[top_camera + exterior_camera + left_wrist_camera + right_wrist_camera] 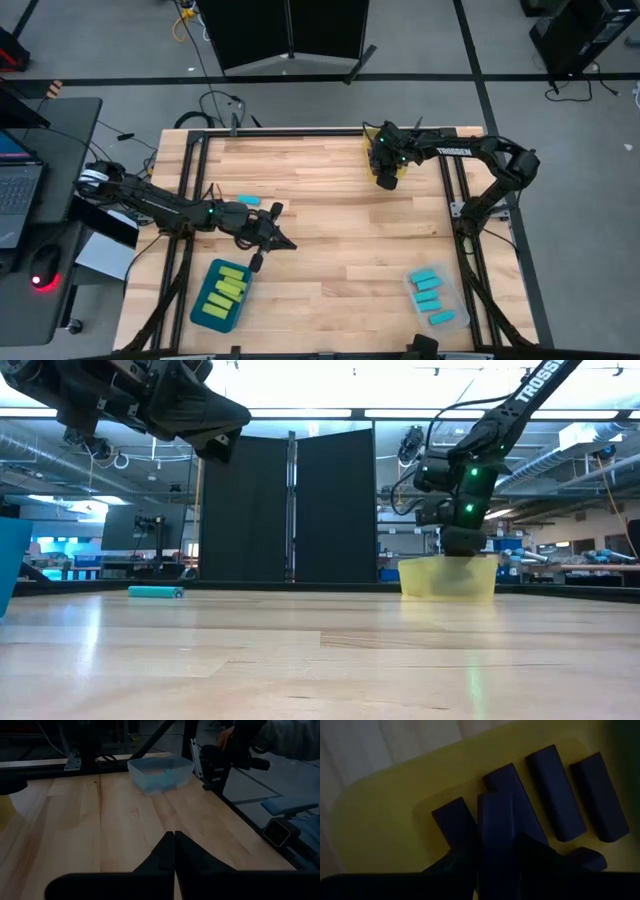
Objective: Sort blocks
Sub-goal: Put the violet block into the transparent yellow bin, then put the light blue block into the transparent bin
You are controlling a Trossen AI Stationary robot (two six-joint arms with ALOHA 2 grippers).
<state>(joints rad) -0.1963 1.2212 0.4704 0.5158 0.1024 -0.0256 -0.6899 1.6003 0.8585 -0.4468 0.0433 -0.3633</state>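
Purple block sits pinched in the right hand, over the yellow bin at one o'clock; release low, alongside the others. Left hand hovers pressed together near centre-left.

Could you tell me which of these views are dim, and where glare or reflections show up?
Right wrist view: very dark, the purple blocks in the yellow bin read almost black. Left wrist view: dim, the left gripper near silhouette. Low view: backlit by ceiling lights, the table shows a sheen. High view: evenly lit, no strong glare.
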